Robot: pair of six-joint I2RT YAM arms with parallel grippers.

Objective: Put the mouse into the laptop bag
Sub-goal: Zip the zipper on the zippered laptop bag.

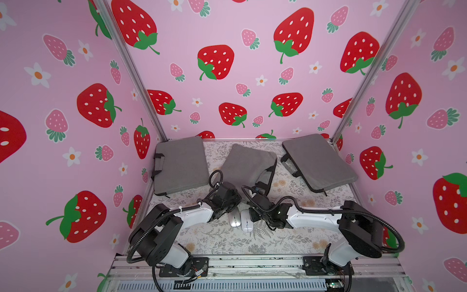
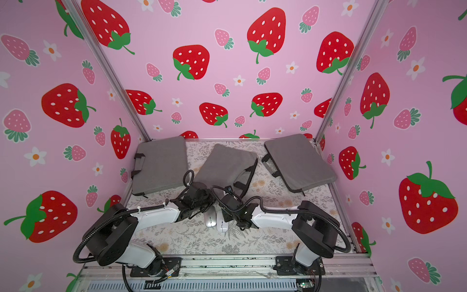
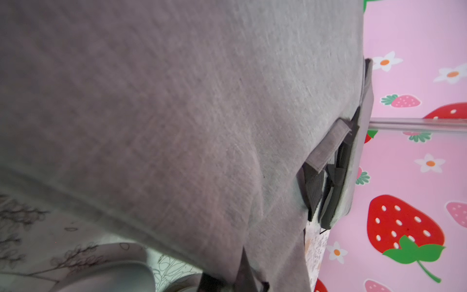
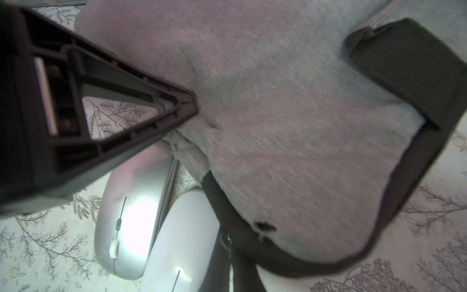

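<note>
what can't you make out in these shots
- left claw tips: hidden under its own wrist in both top views; left wrist view shows mostly blurred middle bag cloth.
- middle bag's inside: no view looks in.
- white mouse: cut off by right wrist view's edge.
- silver mouse: far end under that claw in both top views.

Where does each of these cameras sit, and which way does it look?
Top views: overhead, looking down on the left arm, right arm and three bags.
Left wrist: on the left arm, facing fabric of the middle bag; no gripper clearly shows.
Right wrist: on the right arm, past the left arm's gripper finger to the silver mouse and white mouse.
Shared: middle bag.
</note>
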